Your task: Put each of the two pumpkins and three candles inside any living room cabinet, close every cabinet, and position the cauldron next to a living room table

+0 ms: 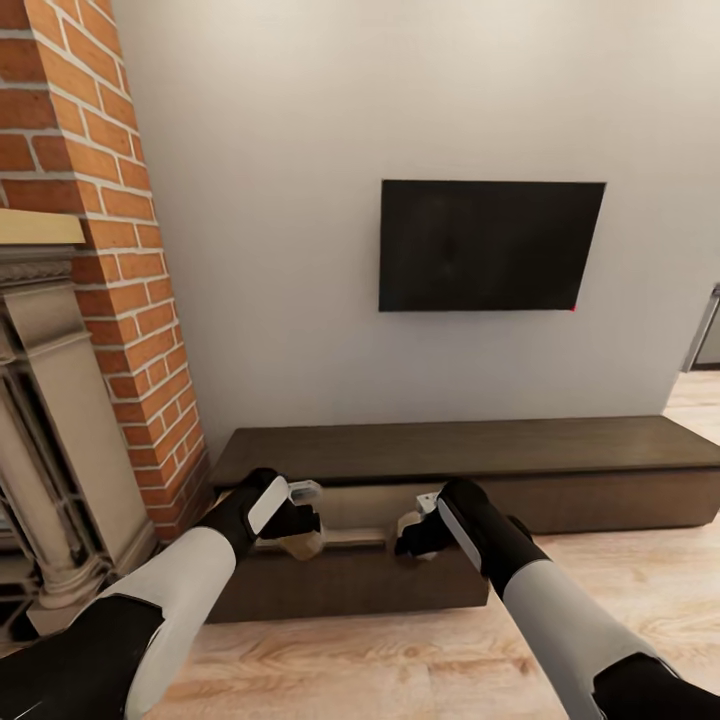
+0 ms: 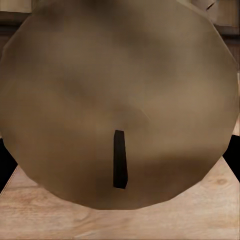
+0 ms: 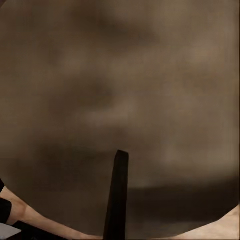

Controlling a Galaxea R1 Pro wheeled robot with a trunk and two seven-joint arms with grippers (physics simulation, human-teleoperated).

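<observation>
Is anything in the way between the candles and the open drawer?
Nothing visible blocks them. The left gripper hangs over the cabinet's pulled-out drawer with a tan candle at it; the right gripper is over the drawer too, its wrist view close on a candle top.

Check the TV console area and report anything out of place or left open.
The cabinet has its left drawer pulled out, which counts as unfinished since every cabinet must end closed. Both grippers hover over it: the left gripper holds a candle, and the right wrist view also shows a candle close up. Nothing looks spilled or damaged.
</observation>
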